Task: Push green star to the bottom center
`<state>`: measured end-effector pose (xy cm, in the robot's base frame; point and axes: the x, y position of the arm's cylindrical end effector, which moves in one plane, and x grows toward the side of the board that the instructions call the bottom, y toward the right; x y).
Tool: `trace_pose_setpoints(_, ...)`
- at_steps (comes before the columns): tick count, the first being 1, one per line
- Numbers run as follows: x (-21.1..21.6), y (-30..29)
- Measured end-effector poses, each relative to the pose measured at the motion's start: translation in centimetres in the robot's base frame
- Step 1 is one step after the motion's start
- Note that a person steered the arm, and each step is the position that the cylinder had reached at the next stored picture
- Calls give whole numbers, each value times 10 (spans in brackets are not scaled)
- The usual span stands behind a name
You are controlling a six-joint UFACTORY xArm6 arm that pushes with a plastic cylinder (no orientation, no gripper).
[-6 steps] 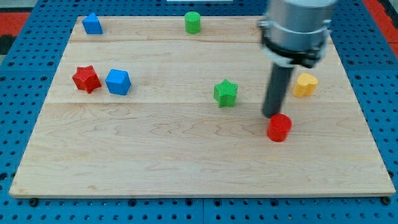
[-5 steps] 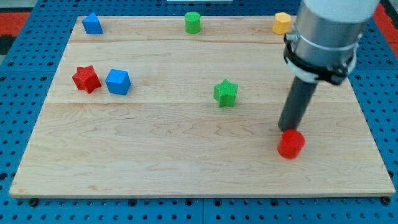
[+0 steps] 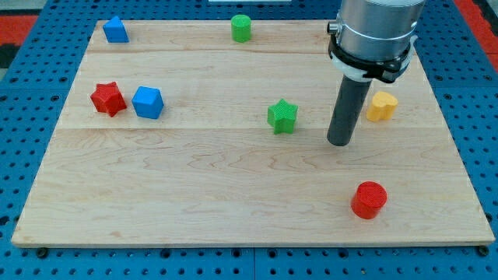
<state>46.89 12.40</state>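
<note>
The green star [image 3: 282, 116] lies a little right of the board's middle. My tip [image 3: 339, 144] rests on the board to the star's right and slightly below it, about a block's width away, not touching it. A red cylinder [image 3: 368, 200] lies below and right of my tip, well apart from it.
A yellow block [image 3: 381, 106] sits right of the rod. A green cylinder [image 3: 241, 28] is at top centre and a blue block [image 3: 116, 29] at top left. A red star [image 3: 107, 99] and blue cube [image 3: 147, 102] lie at left. The wooden board [image 3: 194, 202] sits on blue pegboard.
The red cylinder has slid down and to the right. My tip has pulled back up and left from it, now nearer the green star. The green star has not moved.
</note>
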Motion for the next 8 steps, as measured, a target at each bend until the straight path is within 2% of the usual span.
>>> trace_pose_setpoints(2,-11,-1)
trace_pose_setpoints(3,-33,-27)
trace_pose_setpoints(5,-44,-109)
trace_pose_setpoints(6,-81,-115)
trace_pose_setpoints(7,-95,-140)
trace_pose_setpoints(8,-68,-150)
